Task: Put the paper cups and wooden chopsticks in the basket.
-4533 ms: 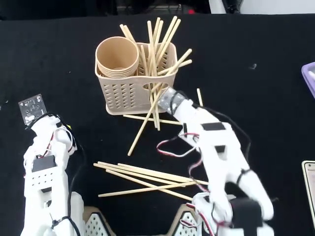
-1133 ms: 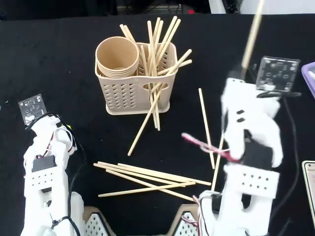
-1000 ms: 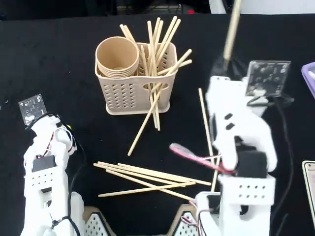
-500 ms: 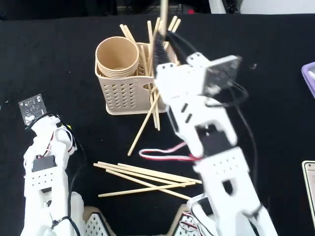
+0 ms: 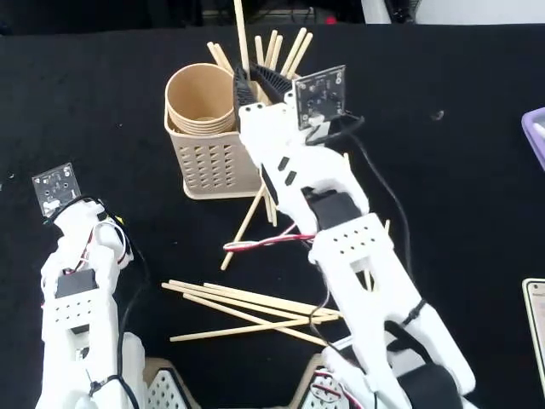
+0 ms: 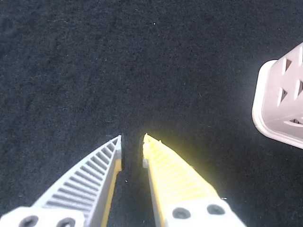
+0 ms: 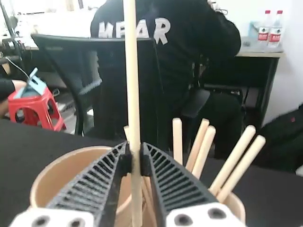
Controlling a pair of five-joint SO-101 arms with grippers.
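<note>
My right gripper [image 5: 248,83] is shut on one wooden chopstick [image 5: 239,30], held upright over the beige basket [image 5: 213,166] beside the stacked paper cups [image 5: 203,95]. In the right wrist view the chopstick [image 7: 130,71] rises between the black fingers [image 7: 102,177], above the cup rim [image 7: 57,175] and several chopsticks [image 7: 203,142] standing in the basket. Several loose chopsticks [image 5: 247,308] lie on the black table in front, and one [image 5: 247,223] leans against the basket. My left gripper [image 6: 131,138] rests at the near left over bare cloth, slightly open and holding nothing.
The left arm [image 5: 81,281] sits folded at the near left. A basket corner [image 6: 279,109] shows in the left wrist view. A purple object [image 5: 536,128] and a card [image 5: 535,315] lie at the table's right edge. A person sits behind the table [image 7: 165,56].
My right arm lifted a chopstick from beside the basket, raised it at the right, then swung left with it to stand over the basket. The left arm stayed still.
</note>
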